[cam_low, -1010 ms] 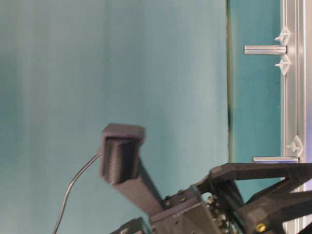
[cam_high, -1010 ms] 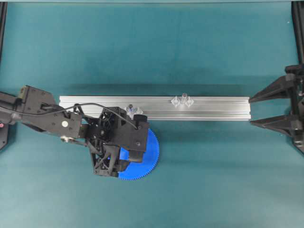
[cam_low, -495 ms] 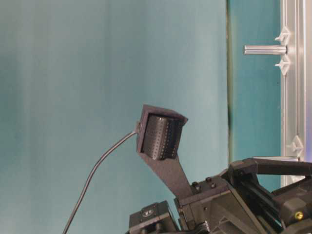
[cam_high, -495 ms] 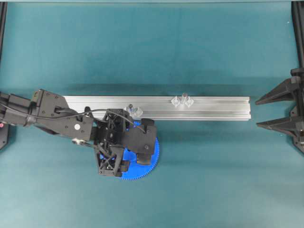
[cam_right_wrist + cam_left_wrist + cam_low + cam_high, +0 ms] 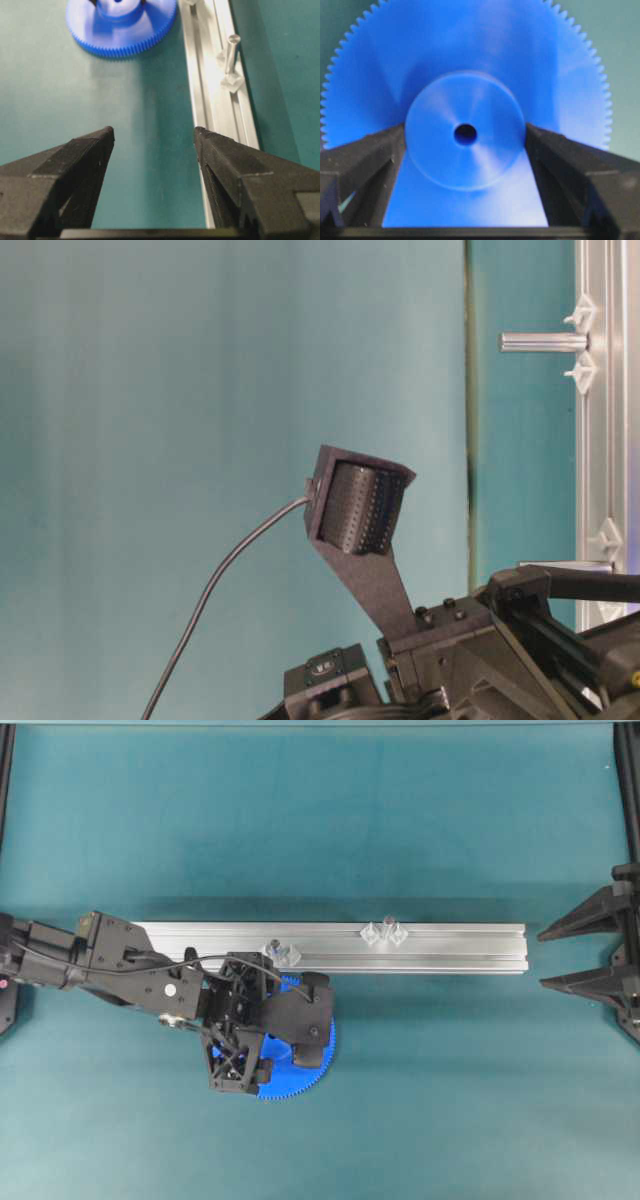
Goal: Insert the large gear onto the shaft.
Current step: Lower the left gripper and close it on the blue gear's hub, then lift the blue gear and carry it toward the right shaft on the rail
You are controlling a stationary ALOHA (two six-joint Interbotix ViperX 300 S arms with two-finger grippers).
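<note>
The left gripper stands with its black jaws spread wide, one on each side of the raised round hub of the large gear, a big bright-blue plastic disc with fine teeth around its rim and a small centre hole; whether the fingertips touch the hub cannot be told, as they sit right at its edge. The gear lies flat on the teal table, just on the near side of a long silvery aluminium rail, with the left arm reaching over it from the left. On the rail stand two thin silvery metal pins with small shiny brackets at their bases: one shaft just beyond the gear's far edge, and a second look-alike pin farther right. The right gripper is also open, holding nothing, hovering over bare table at the right end, well apart from the gear.
</note>
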